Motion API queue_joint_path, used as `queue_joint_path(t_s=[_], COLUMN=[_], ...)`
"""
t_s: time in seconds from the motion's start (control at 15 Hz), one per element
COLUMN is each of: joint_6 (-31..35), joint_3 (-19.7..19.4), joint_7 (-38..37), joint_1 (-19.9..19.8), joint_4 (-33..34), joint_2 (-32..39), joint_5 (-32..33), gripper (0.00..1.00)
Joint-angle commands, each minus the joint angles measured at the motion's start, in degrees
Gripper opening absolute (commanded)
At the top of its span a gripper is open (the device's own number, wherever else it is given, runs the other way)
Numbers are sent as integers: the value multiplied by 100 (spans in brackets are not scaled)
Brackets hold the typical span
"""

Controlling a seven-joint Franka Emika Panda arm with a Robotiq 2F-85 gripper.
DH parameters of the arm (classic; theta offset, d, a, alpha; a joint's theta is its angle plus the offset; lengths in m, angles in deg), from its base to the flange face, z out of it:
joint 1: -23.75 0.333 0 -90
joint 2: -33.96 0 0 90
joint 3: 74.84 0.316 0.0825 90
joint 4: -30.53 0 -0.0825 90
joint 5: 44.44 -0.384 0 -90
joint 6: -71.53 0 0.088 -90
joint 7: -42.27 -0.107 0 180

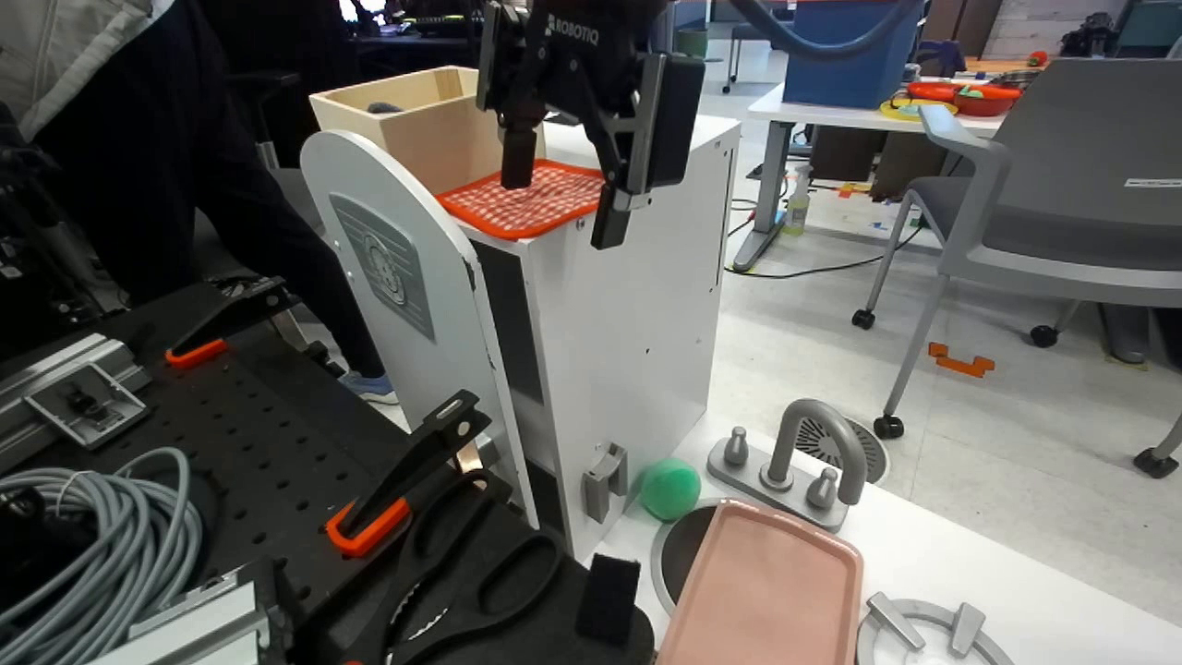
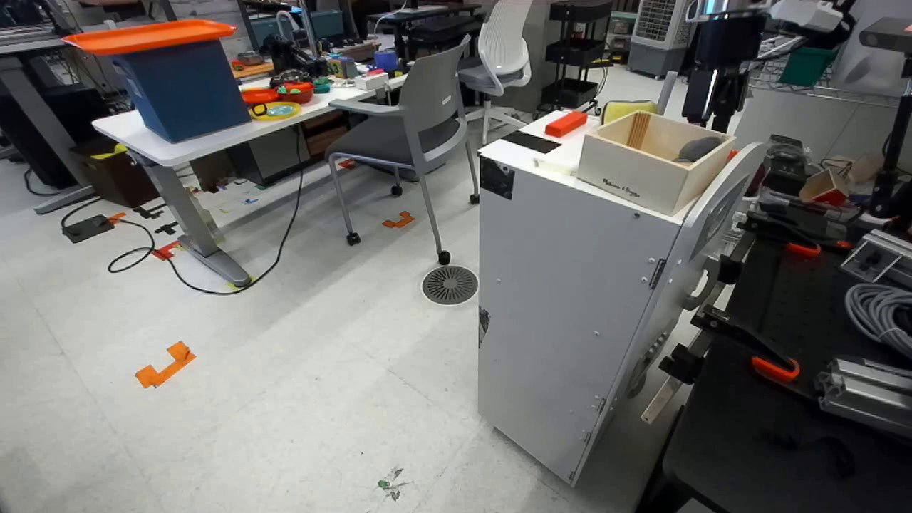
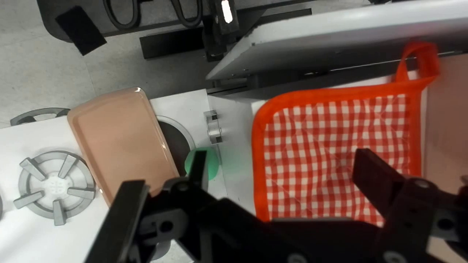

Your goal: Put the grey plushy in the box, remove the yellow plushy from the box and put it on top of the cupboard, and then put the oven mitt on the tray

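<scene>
Pincer point(image 1: 565, 201) spread wide, empty, above edge of oven mitt point(image 3: 325, 146) (grey plushy point(image 2: 700, 148) lies in box point(image 2: 634, 172)). Final step, I judge; next: descend, pinch, carry to tray point(image 3: 120, 138).

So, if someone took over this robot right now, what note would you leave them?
Gripper: open, empty, near the oven mitt.
Oven mitt: lying on the cupboard, beside the box.
Grey toy: in the box.
Yellow toy: behind the box in an exterior view, apparently on the cupboard.
Tray: lower down, partly across the sink.
Done: grey toy in; yellow toy seemingly out.
Left: oven mitt onto the tray.
</scene>
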Motion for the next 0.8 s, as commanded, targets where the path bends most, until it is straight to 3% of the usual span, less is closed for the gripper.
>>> queue_joint_path(t_s=[0.0,0.33,0.4,0.47,0.6,0.73], joint_6=[138,118,111,113,107,92], joint_3=[54,49,47,44,39,41], joint_7=[120,113,102,95,78,81], joint_1=[-58,-60,-59,-59,-62,-68], joint_4=[4,13,16,19,32,40], joint_2=[40,39,40,42,53,55], joint_5=[-141,-134,-131,-129,-131,-146], gripper=[100,100,93,74,68,53])
